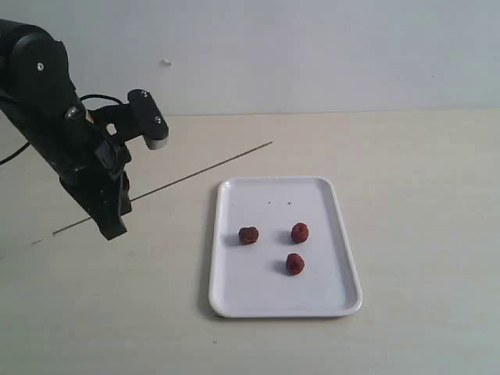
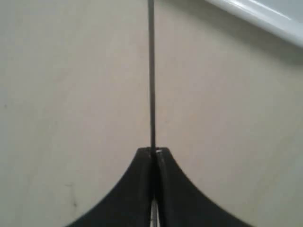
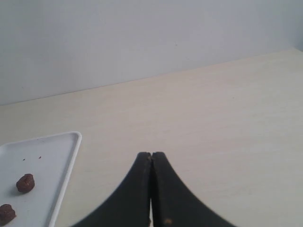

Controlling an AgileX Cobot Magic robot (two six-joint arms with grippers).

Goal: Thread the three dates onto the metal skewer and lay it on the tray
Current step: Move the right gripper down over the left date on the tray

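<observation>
Three dark red-brown dates lie apart on the white tray. My left gripper hangs left of the tray, shut on the thin metal skewer. The rod slants up toward the back right above the table, and its far tip ends above the tray's back edge. In the left wrist view the skewer runs straight out from the closed jaws of the left gripper. My right gripper is shut on nothing, over bare table beside the tray, where two dates show.
The pale table stretches around the tray and ends at a light wall behind. A corner of the tray's rim shows in the left wrist view. The left arm's black links and cable stand over the table's left side.
</observation>
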